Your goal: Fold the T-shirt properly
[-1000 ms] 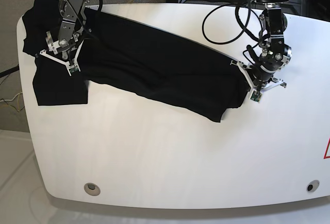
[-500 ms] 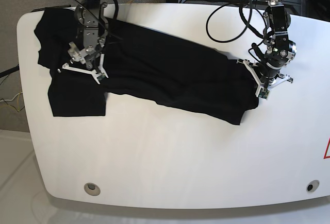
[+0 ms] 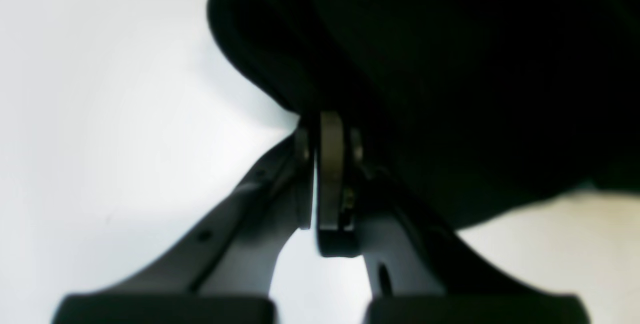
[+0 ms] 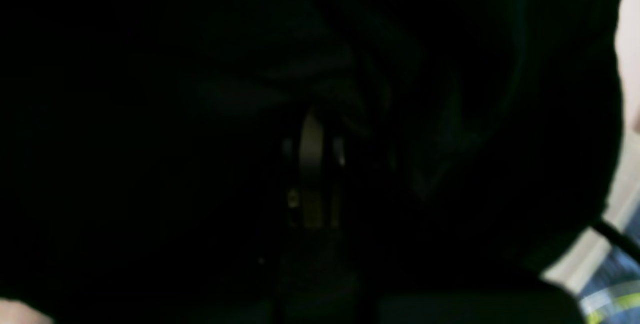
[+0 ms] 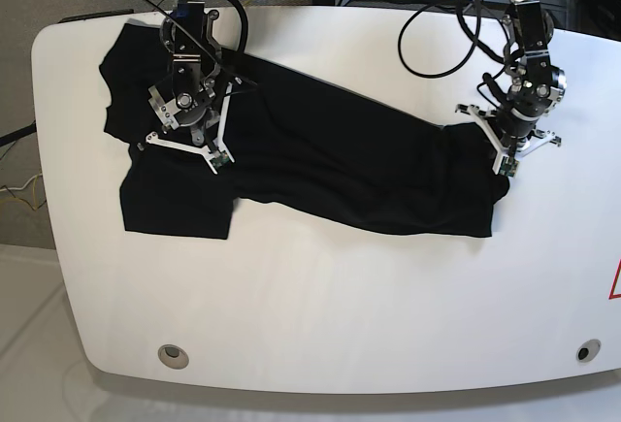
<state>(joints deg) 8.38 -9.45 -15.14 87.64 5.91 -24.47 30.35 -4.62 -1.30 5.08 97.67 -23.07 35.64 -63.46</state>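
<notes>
The T-shirt [image 5: 320,165] lies stretched across the far half of the white table [image 5: 320,306], running from the far left corner area down toward the right side. Its left end, with a sleeve-like flap, sits near the table's left edge but inside it; its right end stops short of the right edge, with bare tabletop beyond. The whole near half of the table is bare white surface, with two small round fittings [image 5: 174,353] close to the near edge. Cables [image 5: 437,34] loop over the far right of the table behind the arm.

A red mark [image 5: 615,281] shows at the right border, cut off by the frame; no writing can be read on it or on the shirt.

The left gripper [image 5: 503,155] is clamped on the shirt's right end; in the left wrist view its fingers [image 3: 330,164] are pressed together with a bunched fold of black cloth [image 3: 450,73] pinched at their tips, white table beneath.

The right gripper [image 5: 199,150] stands over the shirt's left portion. The right wrist view is almost wholly dark with cloth; the closed fingers [image 4: 312,164] are dimly seen, clenched into the fabric.
</notes>
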